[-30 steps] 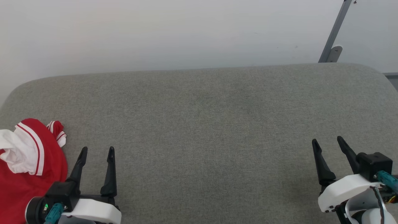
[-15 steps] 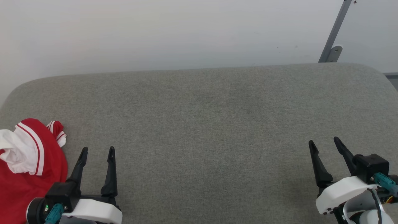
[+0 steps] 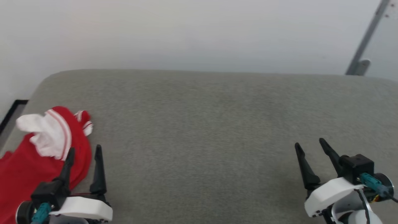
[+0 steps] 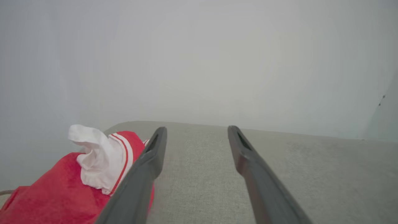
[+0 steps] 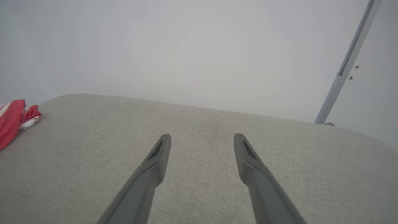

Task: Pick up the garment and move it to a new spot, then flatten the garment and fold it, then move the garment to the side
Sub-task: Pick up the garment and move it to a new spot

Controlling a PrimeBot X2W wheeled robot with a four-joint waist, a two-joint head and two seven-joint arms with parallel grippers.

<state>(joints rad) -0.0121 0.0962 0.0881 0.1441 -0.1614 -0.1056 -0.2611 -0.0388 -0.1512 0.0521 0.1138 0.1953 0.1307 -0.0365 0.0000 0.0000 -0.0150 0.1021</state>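
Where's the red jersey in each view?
Head: garment lower left, just left of the left tool.
Left wrist: garment lower left, beside the tool's left finger.
Right wrist: garment at the far left edge.
Shared landmark: grey cushion, its rounded corner next to the garment.

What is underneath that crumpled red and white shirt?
The garment rests on the grey fabric surface. Its folds hide whatever lies directly beneath, and its lower part runs out of view.
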